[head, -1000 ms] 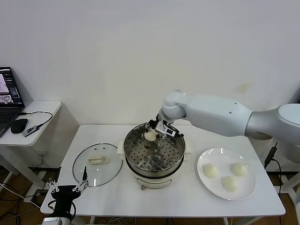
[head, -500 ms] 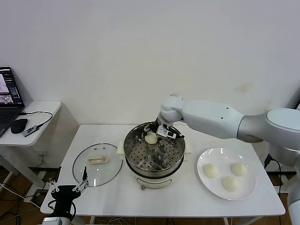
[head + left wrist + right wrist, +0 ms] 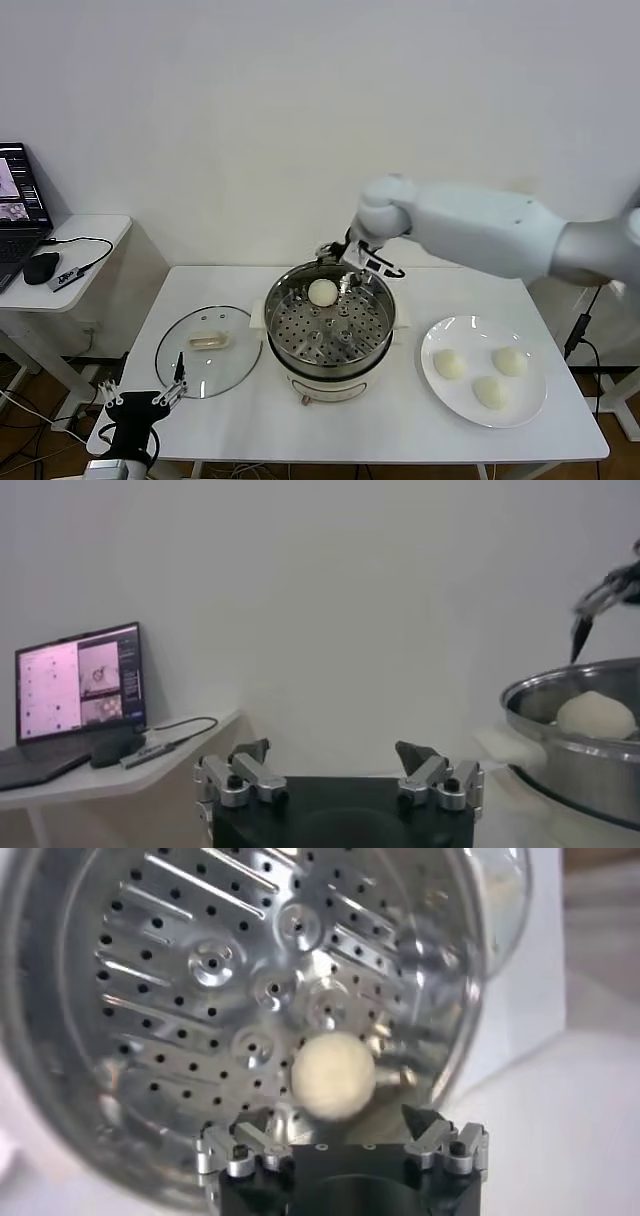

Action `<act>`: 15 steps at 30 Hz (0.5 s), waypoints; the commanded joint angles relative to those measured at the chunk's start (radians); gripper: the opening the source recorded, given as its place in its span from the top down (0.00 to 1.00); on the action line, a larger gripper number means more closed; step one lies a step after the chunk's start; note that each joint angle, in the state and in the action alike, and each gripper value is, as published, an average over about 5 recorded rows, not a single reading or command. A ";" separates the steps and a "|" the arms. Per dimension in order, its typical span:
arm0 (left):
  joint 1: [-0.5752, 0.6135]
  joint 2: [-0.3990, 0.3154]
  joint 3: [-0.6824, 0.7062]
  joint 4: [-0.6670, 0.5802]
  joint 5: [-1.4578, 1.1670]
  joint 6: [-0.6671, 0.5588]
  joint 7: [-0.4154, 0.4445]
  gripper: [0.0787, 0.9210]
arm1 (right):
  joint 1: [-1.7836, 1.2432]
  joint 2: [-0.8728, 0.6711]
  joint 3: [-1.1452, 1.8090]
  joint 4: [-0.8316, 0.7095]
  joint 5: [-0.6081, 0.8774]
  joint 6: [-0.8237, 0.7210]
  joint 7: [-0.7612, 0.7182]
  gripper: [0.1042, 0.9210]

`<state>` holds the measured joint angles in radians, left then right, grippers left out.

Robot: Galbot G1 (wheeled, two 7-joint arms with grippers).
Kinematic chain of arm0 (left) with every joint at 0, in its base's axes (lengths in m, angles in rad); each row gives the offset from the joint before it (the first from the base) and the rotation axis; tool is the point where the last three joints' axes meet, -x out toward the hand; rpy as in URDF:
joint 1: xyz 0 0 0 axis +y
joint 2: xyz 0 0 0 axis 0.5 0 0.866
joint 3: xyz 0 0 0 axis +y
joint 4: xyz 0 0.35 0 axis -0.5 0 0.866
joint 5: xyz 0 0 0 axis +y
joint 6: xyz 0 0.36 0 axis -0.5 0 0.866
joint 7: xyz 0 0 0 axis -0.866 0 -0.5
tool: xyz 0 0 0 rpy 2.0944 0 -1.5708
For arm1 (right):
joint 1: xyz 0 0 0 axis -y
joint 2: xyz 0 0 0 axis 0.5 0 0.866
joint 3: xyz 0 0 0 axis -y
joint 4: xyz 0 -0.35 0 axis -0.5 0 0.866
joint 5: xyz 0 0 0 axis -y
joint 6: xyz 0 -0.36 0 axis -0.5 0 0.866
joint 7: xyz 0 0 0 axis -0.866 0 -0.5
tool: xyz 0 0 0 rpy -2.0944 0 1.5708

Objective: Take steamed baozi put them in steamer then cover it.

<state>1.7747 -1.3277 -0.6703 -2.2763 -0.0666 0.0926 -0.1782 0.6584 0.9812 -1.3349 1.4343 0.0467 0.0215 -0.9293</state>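
Observation:
The steamer stands mid-table, and one baozi rests on its perforated tray near the back. My right gripper hovers open just above the pot's back rim and holds nothing. The right wrist view looks down past its gripper at that baozi on the tray. Three more baozi lie on a white plate to the right. The glass cover lies flat left of the steamer. My left gripper waits open at the table's front left corner.
A side table on the left carries a laptop, a mouse and cables. In the left wrist view, beyond the idle gripper, the steamer shows with the baozi inside. A white wall backs the table.
My right gripper has opened and let go of the baozi, which now rests on the tray. The gripper has lifted up and back out of the pot. The left arm has stayed still.

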 commanded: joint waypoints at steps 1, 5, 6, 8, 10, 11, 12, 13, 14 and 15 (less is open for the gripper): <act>0.000 0.008 -0.006 -0.027 -0.008 0.054 0.000 0.12 | 0.089 -0.228 -0.002 0.202 0.181 -0.292 -0.053 0.12; -0.001 0.022 -0.002 -0.026 -0.007 0.059 0.003 0.12 | 0.078 -0.416 0.004 0.297 0.179 -0.384 -0.051 0.12; -0.001 0.024 0.000 -0.025 -0.006 0.059 0.004 0.12 | 0.071 -0.457 0.006 0.314 0.175 -0.401 -0.050 0.12; -0.002 0.028 0.004 -0.023 -0.005 0.058 0.005 0.12 | 0.038 -0.539 0.019 0.348 0.160 -0.425 -0.051 0.12; -0.002 0.033 0.006 -0.021 -0.005 0.058 0.006 0.12 | -0.024 -0.606 0.053 0.374 0.139 -0.434 -0.053 0.12; -0.002 0.036 0.006 -0.021 -0.005 0.058 0.007 0.12 | -0.065 -0.639 0.076 0.385 0.128 -0.437 -0.053 0.12; -0.002 0.039 0.006 -0.020 -0.005 0.058 0.007 0.12 | -0.124 -0.672 0.118 0.393 0.117 -0.438 -0.053 0.12; -0.002 0.042 0.007 -0.019 -0.005 0.058 0.008 0.12 | -0.191 -0.704 0.164 0.401 0.106 -0.440 -0.053 0.12; -0.002 0.045 0.007 -0.019 -0.004 0.058 0.008 0.12 | -0.258 -0.729 0.218 0.405 0.095 -0.440 -0.052 0.12; -0.002 0.047 0.006 -0.019 -0.003 0.058 0.008 0.12 | -0.336 -0.755 0.284 0.408 0.084 -0.438 -0.051 0.12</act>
<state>1.7713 -1.2886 -0.6641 -2.2888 -0.0682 0.1378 -0.1698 0.4969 0.4663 -1.1830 1.7294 0.1200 -0.3050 -0.9652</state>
